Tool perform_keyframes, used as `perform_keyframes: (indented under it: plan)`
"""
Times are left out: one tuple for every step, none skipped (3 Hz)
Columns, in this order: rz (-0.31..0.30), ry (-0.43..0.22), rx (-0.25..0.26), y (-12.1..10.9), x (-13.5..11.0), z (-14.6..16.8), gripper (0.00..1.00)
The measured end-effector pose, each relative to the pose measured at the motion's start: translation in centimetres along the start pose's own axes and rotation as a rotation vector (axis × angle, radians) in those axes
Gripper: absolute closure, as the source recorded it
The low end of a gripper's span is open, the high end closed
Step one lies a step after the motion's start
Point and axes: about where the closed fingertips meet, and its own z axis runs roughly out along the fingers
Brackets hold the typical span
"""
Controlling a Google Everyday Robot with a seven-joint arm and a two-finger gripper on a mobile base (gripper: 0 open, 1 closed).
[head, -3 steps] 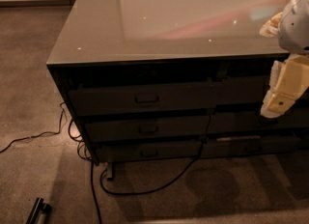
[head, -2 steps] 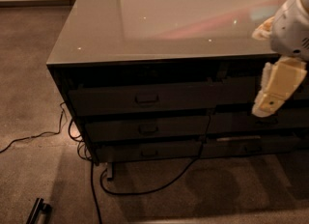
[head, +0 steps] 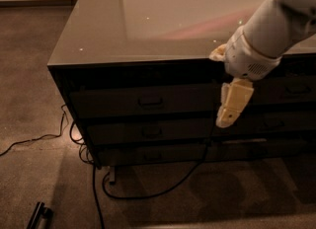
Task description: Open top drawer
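Observation:
The top drawer (head: 118, 102) is the highest of three dark grey fronts in the left column of the cabinet, and it sits closed. Its small metal bar handle (head: 150, 101) is at the centre of the front. My gripper (head: 232, 108) hangs on the white arm from the upper right and points down. It is in front of the cabinet at the drawer's right end, to the right of the handle and not touching it.
Two lower drawers (head: 151, 132) (head: 153, 156) carry similar handles. More dark drawer fronts (head: 286, 92) lie behind the arm at the right. The glossy counter top (head: 148, 20) overhangs them. A black cable (head: 148, 193) loops over the carpet, and a black bar (head: 39, 215) lies at the bottom left.
The arm has swung left from the right edge, bringing the gripper along the cabinet front toward the top drawer's handle. The drawers have not moved.

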Motion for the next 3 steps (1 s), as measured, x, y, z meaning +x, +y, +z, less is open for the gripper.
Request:
perform_keyframes:
  plan:
    - [-0.058,0.018,-0.031,-2.0,-1.2,6.7,0.0]
    - [-0.056,0.093,-0.036,-4.4,-1.1,12.5,0.0]
    - [-0.057,0.106,-0.034,-4.6,-1.1,12.8,0.0]
